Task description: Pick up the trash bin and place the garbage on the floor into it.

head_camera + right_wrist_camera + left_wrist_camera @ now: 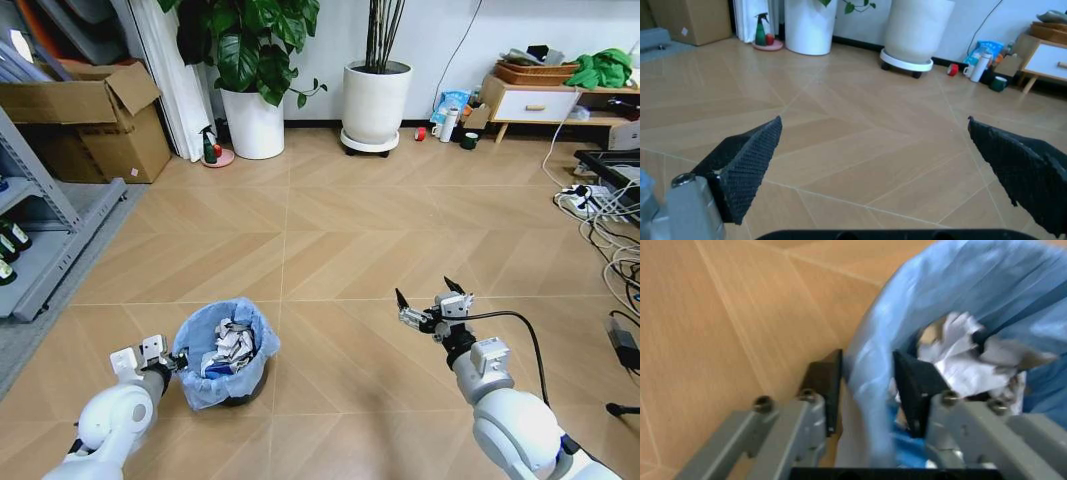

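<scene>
- The bin [226, 358] stands on the wood floor [330, 240] at the robot's near left, its blue bag [262, 345] ruffled over the rim.
- The garbage [228, 348] lies inside the bin: crumpled white paper and tissue, with a bit of blue wrapper under it.
- The left gripper [176, 362] is at the bin's left rim, partly open around it. In the left wrist view the gripper [867, 387] straddles the bag's edge: one finger [825, 382] sits outside against the blue plastic, the other [915, 385] inside the bin, just beside the white scraps [967, 362].
- The right gripper [426, 297] hovers over bare floor, well apart from the bin and to its right, with nothing between its fingers.
- In the right wrist view that gripper [873, 150] is spread wide, its two dark pads [747, 160] far from each other with only floor between them.
- Along the far wall stand two white plant pots [376, 102], the right one on a wheeled base.
- A green spray bottle [210, 148] on a pink dish sits beside the left pot.
- A white flask [449, 124] and a dark mug [468, 140] stand by a low cabinet [535, 100] at far right.
- A cardboard box [85, 125] and a grey shelf [45, 225] are on the left; cables [600, 215] trail along the right.
</scene>
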Controlling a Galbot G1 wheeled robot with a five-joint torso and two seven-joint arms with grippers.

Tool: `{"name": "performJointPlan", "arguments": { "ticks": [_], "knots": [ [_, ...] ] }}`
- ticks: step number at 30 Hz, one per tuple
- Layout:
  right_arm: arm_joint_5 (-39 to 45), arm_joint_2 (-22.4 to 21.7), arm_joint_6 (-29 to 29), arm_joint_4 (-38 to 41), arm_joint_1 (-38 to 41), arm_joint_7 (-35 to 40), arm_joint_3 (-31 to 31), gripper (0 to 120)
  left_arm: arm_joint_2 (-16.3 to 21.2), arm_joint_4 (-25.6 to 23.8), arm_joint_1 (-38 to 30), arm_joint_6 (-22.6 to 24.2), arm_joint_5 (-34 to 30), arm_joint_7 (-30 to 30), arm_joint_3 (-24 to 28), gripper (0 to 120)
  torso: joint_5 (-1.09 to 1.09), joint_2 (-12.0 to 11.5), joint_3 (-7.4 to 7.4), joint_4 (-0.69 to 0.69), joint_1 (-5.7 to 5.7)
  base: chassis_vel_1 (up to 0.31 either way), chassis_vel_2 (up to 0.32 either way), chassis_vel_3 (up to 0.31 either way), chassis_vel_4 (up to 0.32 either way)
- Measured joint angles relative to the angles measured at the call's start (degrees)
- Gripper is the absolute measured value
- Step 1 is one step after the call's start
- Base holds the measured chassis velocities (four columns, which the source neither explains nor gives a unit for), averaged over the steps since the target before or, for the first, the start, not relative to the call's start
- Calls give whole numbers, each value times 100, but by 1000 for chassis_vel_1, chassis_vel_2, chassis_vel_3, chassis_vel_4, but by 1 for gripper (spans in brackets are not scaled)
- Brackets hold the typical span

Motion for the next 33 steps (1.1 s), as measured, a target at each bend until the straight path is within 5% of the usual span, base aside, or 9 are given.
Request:
{"name": "performJointPlan", "arguments": {
  "ticks": [8,16,28,33],
  "knots": [
    [1,-2,13,5,-12,0,29,100,-29,-225,0,-354,160,-93,8,61,0,0,0,0,0,0,0,0,0],
    [2,59,40,-19,7,24,239,100,-148,-681,267,-943,747,6,-522,94,2,0,0,2,0,0,0,0,0],
    [0,353,-53,105,-454,58,1228,100,-476,-1541,858,-1465,2641,496,-546,100,2,0,0,0,0,0,0,0,0],
    [-587,950,298,178,-987,-154,1742,100,-846,-1778,1106,-1646,3382,675,-565,100,1,0,0,0,0,0,0,0,0]
  ]
}}
